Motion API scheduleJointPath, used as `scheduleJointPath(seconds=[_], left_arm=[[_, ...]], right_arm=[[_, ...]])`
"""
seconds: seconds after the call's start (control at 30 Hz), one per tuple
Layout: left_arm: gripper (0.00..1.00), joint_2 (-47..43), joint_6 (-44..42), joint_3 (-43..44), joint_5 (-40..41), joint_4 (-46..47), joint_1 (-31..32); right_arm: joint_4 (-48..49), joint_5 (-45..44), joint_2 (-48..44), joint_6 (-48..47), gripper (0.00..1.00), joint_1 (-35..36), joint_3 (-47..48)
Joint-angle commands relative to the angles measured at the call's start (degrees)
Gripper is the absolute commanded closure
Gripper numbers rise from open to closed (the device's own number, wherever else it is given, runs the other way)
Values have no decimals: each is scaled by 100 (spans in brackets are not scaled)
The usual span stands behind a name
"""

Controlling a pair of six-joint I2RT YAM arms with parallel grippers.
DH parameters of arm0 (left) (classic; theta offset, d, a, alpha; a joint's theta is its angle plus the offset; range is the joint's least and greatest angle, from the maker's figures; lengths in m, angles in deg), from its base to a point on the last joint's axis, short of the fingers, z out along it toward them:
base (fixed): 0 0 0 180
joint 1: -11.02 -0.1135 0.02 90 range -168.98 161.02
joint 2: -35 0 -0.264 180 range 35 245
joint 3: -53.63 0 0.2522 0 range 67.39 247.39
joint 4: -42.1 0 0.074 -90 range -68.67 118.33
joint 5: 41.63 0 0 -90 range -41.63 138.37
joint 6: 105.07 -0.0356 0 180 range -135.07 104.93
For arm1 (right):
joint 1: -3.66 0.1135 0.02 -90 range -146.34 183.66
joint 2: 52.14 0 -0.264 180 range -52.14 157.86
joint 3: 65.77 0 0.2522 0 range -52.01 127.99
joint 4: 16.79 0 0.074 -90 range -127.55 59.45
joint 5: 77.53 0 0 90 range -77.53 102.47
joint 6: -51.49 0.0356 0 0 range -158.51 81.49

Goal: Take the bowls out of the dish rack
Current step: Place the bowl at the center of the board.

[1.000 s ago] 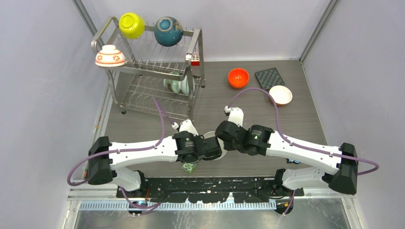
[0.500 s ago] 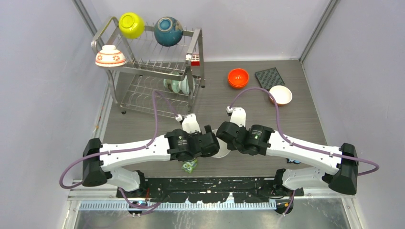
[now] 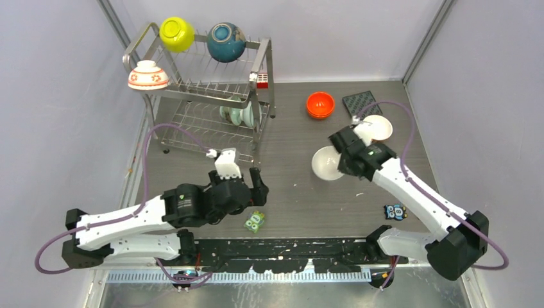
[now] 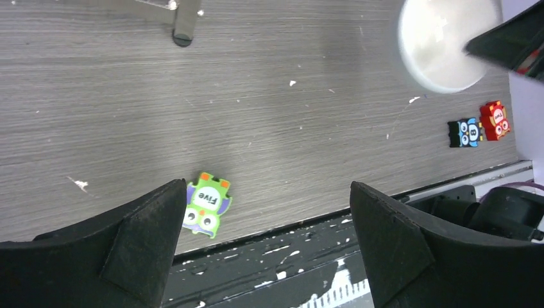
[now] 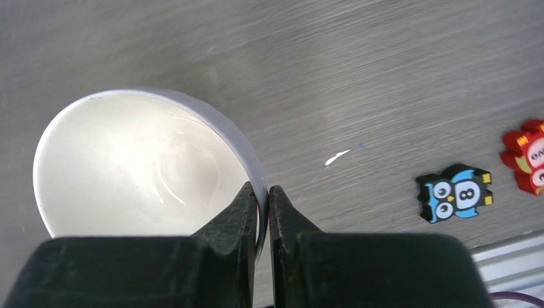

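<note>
You have a yellow-green bowl [image 3: 177, 33], a teal bowl [image 3: 226, 42], a red-flowered bowl [image 3: 148, 75], an orange bowl [image 3: 320, 104], a plain white bowl [image 5: 141, 167].

white bowl [image 4: 442, 48]: blurred, clipped at top | red block [image 5: 527, 154]: clipped right

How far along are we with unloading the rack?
Done: an orange bowl and a white bowl sit on the table. In hand: the right gripper pinches the rim of a second white bowl; the left gripper is open and empty. Left: the yellow-green bowl, teal bowl, flowered bowl and pale green bowl are in the dish rack.
</note>
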Motion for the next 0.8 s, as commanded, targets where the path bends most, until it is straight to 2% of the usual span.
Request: scheduleJointPath(seconds=[0.0,0.13,0.27,0.4,0.77], left_arm=[[0,-576,17,-652,342,469,-28],[0,-899,289,-1057,472,441,-35],[0,-1018,373,-1274,571,482,-35],[0,-998,373,-1357,477,553,-35],[0,-1081,533,-1531,476,449,-27]], right_arm=[[433,330,-377,-16,99,-1451,-66],[749,802,-606,146,99,-2916,-548],[1141,955,-789,197,99,-4019,-895],[1526,444,-991,453,99,-4170,-1275],[2188,52,-50,1035,99,-5263,-1109]])
